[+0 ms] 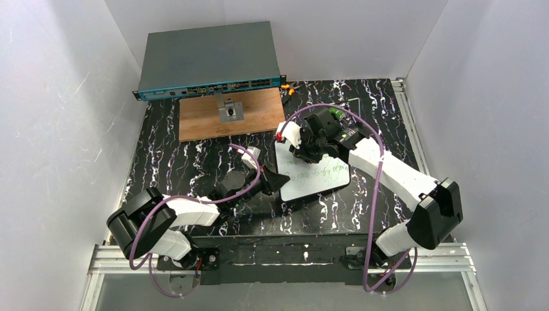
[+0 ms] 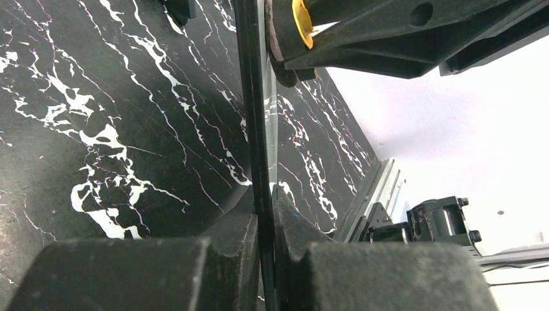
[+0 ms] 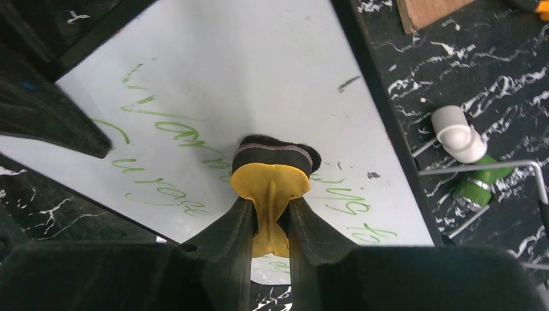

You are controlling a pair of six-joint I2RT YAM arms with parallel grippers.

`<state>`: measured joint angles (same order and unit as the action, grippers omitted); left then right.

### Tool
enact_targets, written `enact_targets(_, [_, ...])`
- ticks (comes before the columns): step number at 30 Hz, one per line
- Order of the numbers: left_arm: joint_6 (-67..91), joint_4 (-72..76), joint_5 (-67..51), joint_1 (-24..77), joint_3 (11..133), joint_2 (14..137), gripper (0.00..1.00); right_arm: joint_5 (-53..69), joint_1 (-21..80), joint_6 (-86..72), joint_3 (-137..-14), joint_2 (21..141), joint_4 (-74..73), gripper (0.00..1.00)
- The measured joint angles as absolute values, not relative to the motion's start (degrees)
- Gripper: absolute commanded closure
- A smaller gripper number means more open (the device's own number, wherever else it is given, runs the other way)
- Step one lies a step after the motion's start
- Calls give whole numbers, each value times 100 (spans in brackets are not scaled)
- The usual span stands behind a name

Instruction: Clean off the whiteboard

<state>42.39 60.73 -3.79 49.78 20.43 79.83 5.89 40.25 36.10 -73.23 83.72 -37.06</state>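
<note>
The whiteboard [image 1: 322, 181] is held up above the black marbled table with green handwriting across it [image 3: 194, 58]. My left gripper [image 1: 277, 183] is shut on the board's left edge; in the left wrist view the thin dark rim [image 2: 257, 129] runs straight between its pads [image 2: 268, 204]. My right gripper [image 3: 270, 206] is shut on a yellow eraser [image 3: 270, 178], whose dark felt face presses on the board amid the green lines. From above, the right gripper [image 1: 304, 153] is over the board's upper left part. The eraser [image 2: 299, 23] also shows against the board's face in the left wrist view.
A brown wooden board [image 1: 194, 120] with a small metal part [image 1: 230, 111] lies behind, and a grey network switch [image 1: 207, 58] beyond it. A white and green fitting [image 3: 467, 155] and a thin metal rod [image 3: 482, 168] lie behind the whiteboard. Orange tools [image 1: 289, 88] sit at the back.
</note>
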Motion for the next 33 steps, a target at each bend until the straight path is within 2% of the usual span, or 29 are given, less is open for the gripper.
enact_targets(8, [4270,6055,-344,4978,2043,7983,100,-178,4088,3339,-7218,8346,-3422,99])
enact_targets(20, [4209,6088,-423,4978,2043,7983,100,753,4136,3907,-7111,8217,-3857,99])
enact_targets(33, [4204,6084,-412,4978,2043,7983,100,-32,4058,3227,-7109,8217,-3485,99])
